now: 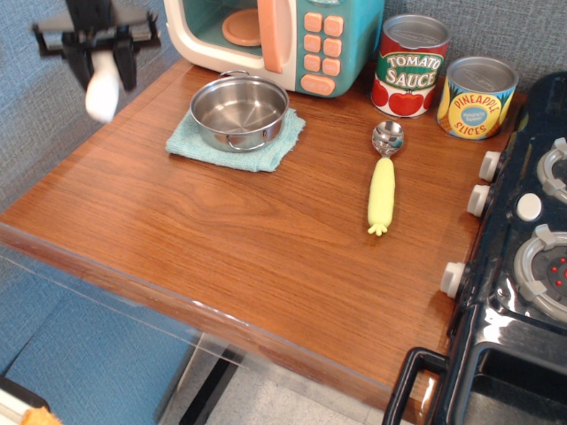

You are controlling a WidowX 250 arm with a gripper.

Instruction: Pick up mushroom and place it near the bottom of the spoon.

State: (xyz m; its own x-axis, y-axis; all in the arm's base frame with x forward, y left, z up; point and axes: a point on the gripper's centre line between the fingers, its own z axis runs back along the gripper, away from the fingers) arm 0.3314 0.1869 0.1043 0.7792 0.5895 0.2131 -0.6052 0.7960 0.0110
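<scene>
Gripper (99, 55) clamped on mushroom (103, 91), aloft over bench's far-left corner | looked soft, light; cap-end hold, stem dangling | spoon (383, 180) lay toward right edge.
</scene>
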